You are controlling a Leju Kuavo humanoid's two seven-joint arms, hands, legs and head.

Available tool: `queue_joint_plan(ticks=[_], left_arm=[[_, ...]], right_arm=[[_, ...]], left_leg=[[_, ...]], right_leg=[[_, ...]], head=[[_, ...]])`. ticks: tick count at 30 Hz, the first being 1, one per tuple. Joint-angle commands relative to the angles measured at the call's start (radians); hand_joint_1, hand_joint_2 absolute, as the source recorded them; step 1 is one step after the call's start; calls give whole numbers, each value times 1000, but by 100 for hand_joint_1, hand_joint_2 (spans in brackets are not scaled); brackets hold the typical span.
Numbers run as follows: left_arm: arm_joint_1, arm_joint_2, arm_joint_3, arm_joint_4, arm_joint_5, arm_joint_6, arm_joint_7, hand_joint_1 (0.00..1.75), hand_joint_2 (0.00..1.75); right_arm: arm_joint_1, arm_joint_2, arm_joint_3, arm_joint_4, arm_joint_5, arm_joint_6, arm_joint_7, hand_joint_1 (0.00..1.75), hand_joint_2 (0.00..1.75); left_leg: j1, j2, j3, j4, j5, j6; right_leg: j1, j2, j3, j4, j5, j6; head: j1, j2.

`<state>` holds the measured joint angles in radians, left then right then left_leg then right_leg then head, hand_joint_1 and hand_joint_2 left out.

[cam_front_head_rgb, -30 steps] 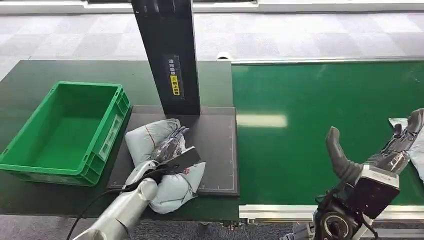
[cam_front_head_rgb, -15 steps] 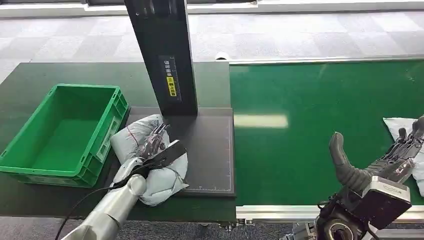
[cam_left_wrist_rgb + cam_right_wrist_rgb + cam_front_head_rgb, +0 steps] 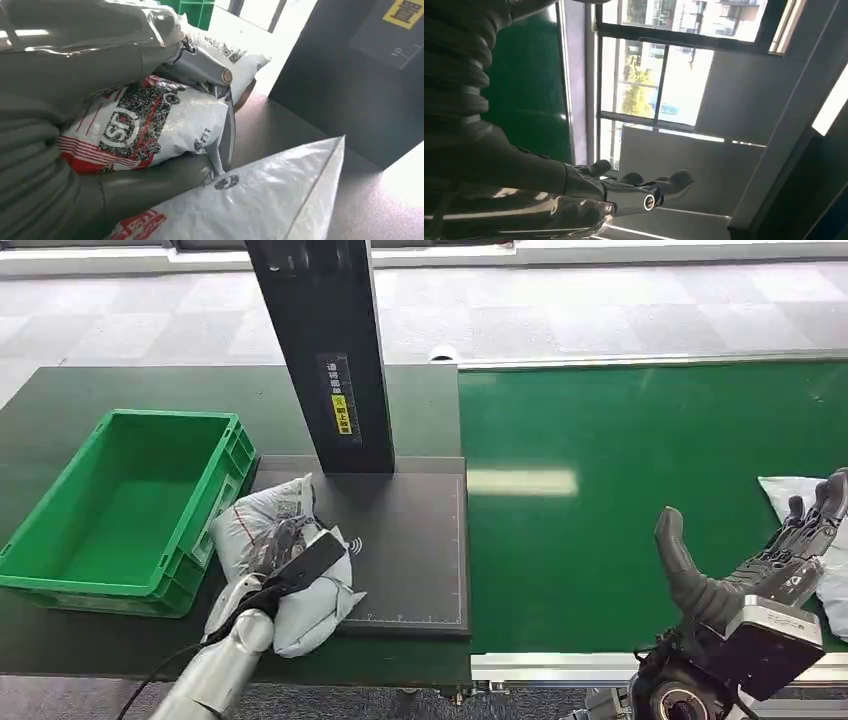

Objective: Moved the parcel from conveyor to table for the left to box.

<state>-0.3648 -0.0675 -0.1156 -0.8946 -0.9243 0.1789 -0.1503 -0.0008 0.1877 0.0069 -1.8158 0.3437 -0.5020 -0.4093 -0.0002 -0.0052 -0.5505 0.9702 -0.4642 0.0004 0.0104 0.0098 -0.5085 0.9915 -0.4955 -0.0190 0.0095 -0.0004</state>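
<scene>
The left hand [image 3: 285,558] gripped the parcel [image 3: 275,585], its fingers wrapped over the white and red bag, as the left wrist view confirmed. The parcel rested on the dark mat [image 3: 410,550] on the counter [image 3: 120,385], at about seven o'clock from the black post [image 3: 325,355] and just beside the green box [image 3: 120,505], which stood at its nine o'clock. The right hand [image 3: 775,560] hung over the green conveyor [image 3: 620,440] with fingers spread, holding nothing; a second white parcel [image 3: 800,495] lay near it at the belt's three o'clock edge, possibly touching the fingertips. Judging by this, the move from conveyor to counter was done, and the boxing remained: the box looked empty and the parcel was not yet inside.
</scene>
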Motion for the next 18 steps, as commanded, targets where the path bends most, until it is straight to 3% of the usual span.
queue_joint_plan(ticks=[1, 3, 5, 6, 14, 17, 18], left_arm=[[84, 24, 39, 26, 1, -15, 9, 175, 175], [84, 24, 39, 26, 1, -15, 9, 175, 175], [96, 16, 54, -6, 63, -28, -41, 175, 175], [99, 14, 57, -20, 84, -32, -60, 175, 175], [142, 11, -5, -259, 266, -77, -145, 175, 175], [187, 7, -51, -450, 339, -12, -256, 175, 175], [247, 21, -111, -684, 412, 55, -383, 175, 175]], right_arm=[[-3, -26, 18, 44, -4, 0, -1, 0, 175], [-3, -26, 18, 44, -4, 0, -1, 0, 175], [-1, -28, 19, 41, -9, -1, -4, 0, 175], [0, -29, 19, 41, -10, -2, -5, 0, 175], [-11, -41, 16, 52, -36, -11, -19, 0, 175], [3, -37, 6, 42, -44, -24, -33, 0, 175], [20, -26, -9, 26, -42, -27, -45, 0, 175]], left_leg=[[0, 4, -3, -2, 2, -1], [0, 7, -9, -6, 6, -1], [0, 3, -3, -1, 0, -1], [0, 6, -9, -5, 5, -1], [0, 2, -4, 0, 0, -1], [0, 1, -8, 1, 1, -1], [0, 1, -12, 0, 2, -1]], right_leg=[[-1, 3, -5, -1, 3, 2], [-1, 5, -11, -5, 7, 3], [-1, 2, -4, 0, 2, 2], [-1, 5, -11, -4, 7, 3], [0, 1, -6, 0, 1, 2], [0, 0, -11, -1, 1, 2], [0, 0, -14, -3, 2, 4]], head=[[0, 0], [0, 0], [0, 0], [0, 0], [0, 0], [0, 0], [0, 0]])
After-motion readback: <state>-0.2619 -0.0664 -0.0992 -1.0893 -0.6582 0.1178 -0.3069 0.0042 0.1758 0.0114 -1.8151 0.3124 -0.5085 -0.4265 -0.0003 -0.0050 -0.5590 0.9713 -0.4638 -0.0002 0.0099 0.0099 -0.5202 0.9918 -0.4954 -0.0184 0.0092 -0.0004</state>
